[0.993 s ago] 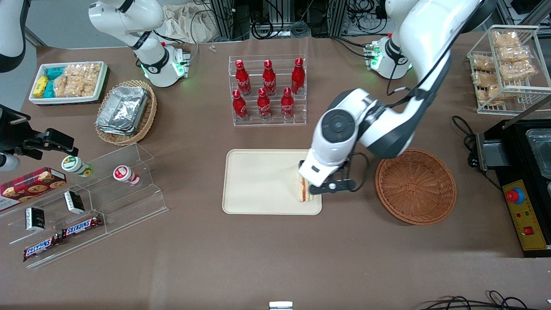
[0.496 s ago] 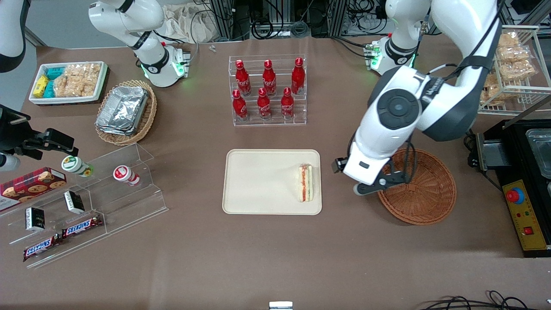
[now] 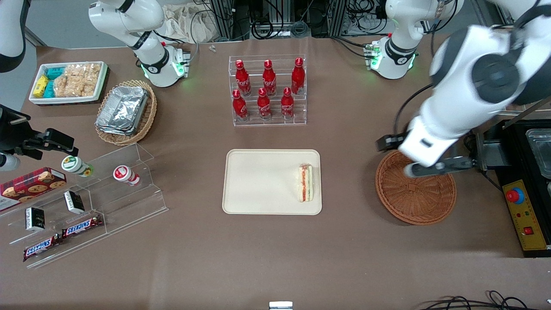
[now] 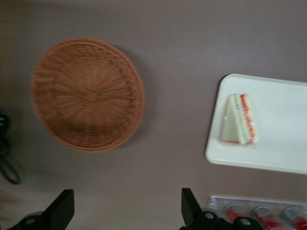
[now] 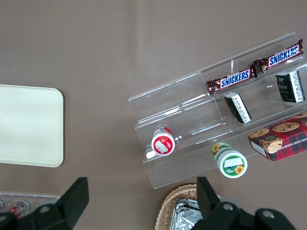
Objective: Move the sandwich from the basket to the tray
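Pale sandwich (image 3: pixel 306 183) on tray (image 3: pixel 258 183) | gripper (image 3: pixel 424 165) open, empty, above basket (image 3: pixel 415 196) | sandwich well apart from fingers (image 4: pixel 60 208)

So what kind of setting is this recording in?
Likely a lab mock-up of a snack shop: red bottles on an acrylic rack, Snickers bars on clear shelving, cabling past the table. The gripper hangs over the basket, jaws open.
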